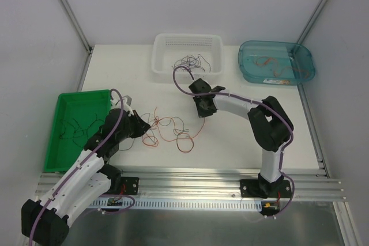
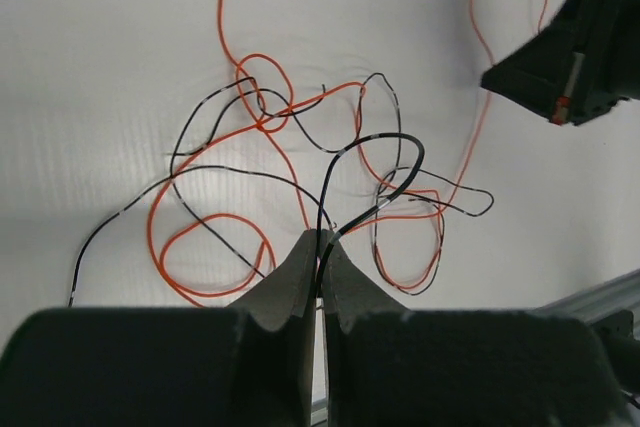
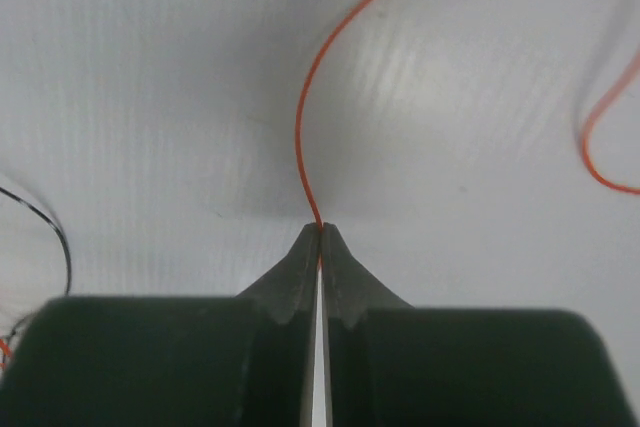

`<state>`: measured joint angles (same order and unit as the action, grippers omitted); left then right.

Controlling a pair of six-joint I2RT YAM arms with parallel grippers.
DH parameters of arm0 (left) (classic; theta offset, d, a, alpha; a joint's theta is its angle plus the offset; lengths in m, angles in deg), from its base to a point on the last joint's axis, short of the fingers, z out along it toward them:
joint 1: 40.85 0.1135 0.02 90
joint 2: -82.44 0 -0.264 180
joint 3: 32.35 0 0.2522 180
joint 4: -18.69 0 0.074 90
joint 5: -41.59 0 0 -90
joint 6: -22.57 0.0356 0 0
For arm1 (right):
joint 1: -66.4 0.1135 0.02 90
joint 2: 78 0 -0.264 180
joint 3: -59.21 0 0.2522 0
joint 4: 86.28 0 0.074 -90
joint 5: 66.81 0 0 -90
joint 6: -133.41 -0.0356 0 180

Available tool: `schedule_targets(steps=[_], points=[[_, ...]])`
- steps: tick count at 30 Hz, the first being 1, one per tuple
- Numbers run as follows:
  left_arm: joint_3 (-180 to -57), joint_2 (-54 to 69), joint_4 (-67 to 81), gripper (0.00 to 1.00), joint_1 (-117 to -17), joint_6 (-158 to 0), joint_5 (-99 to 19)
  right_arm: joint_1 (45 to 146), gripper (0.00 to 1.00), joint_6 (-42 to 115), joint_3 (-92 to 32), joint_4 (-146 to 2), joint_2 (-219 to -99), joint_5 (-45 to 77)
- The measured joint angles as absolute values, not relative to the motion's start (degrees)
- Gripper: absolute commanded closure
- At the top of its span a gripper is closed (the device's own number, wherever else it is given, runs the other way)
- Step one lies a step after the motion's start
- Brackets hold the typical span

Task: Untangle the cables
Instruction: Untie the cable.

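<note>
A loose tangle of thin orange and black cables (image 1: 170,129) lies on the white table between the two arms. My left gripper (image 1: 148,125) sits at the tangle's left edge. The left wrist view shows this gripper (image 2: 322,238) shut on a black cable (image 2: 385,142) that arches up out of the orange and black loops (image 2: 262,122). My right gripper (image 1: 202,114) is at the tangle's upper right. Seen from the right wrist, that gripper (image 3: 320,229) is shut on a single orange cable (image 3: 302,132) that curves away over the table.
A white basket (image 1: 187,38) at the back holds black wires. A blue tray (image 1: 248,68) at the back right holds orange ones. A green tray (image 1: 53,142) on the left holds black strands. Aluminium rails (image 1: 190,177) run along the near edge.
</note>
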<state>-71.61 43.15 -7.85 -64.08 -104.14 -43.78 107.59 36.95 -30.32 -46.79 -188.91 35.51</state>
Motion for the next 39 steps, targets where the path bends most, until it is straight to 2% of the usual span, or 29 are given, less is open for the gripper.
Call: schedule_targets(steps=[5, 8, 11, 13, 19, 24, 31, 34, 35, 38, 39], points=[[-71.61, 43.13, -10.23, 1.0, -63.44, -104.36, -51.11, 103.17, 0.99, 41.3, -29.68, -38.83, -176.06, 38.61], [-71.61, 42.91, -11.76, 1.0, -61.56, -104.47, -53.71, 98.3, 0.99, 45.86, -40.68, -31.46, -166.95, 40.58], [-71.61, 41.97, -12.33, 1.0, -59.81, -104.55, -55.06, 95.65, 0.99, 50.48, -57.86, -29.08, -160.72, 42.24], [-71.61, 41.38, -12.75, 1.0, -59.46, -104.55, -55.32, 95.76, 0.99, 52.92, -64.76, -29.63, -155.69, 41.83], [-71.61, 39.48, -13.05, 1.0, -59.09, -104.69, -55.43, 95.89, 0.99, 56.57, -66.86, -33.69, -139.49, 38.02], [-71.61, 36.94, -12.99, 1.0, -58.76, -105.76, -55.39, 95.87, 0.99, 57.01, -62.4, -41.19, -134.99, 34.7], [-71.61, 35.87, -13.01, 1.0, -58.74, -105.84, -55.17, 95.87, 0.99, 56.71, -65.77, -46.35, -140.8, 28.52], [-71.61, 35.11, -13.01, 0.84, -58.74, -105.36, -54.17, 95.87, 0.99, 56.42, -67.34, -46.74, -142.16, 27.25], [-71.63, 34.93, -13.01, 0.69, -58.74, -105.08, -53.12, 95.87, 0.99, 56.27, -67.5, -46.72, -142.23, 26.99], [-71.94, 35.41, -12.77, 0.43, -58.76, -102.87, -47.72, 95.85, 0.99, 55.04, -67.19, -46.54, -141.94, 25.5], [-72.22, 36.11, -12.4, 0.28, -58.79, -102.13, -45.23, 95.85, 0.99, 54.45, -66.43, -46.61, -141.61, 24.45]])
